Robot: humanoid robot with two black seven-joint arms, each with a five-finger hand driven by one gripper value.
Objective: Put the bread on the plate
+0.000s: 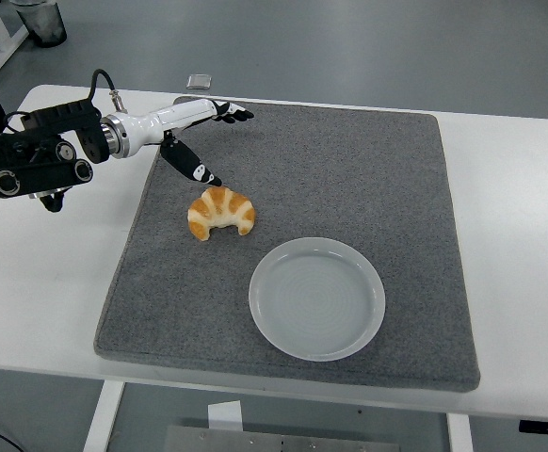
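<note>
The left hand (pixel 197 134) reaches in from the upper left of the frame, fingers spread and holding nothing, its thumb angled down toward the mat. The bread (pixel 221 212), a croissant, lies on the grey mat (pixel 349 169) left of centre, just below and slightly right of that hand, close to the thumb tip but apart from it. Its long axis runs roughly left to right, horns curling toward the bottom of the frame. The plate (pixel 317 298) sits empty, lower right of the croissant, nearby. Only 1 arm shows, so the left hand is the nearer by default.
</note>
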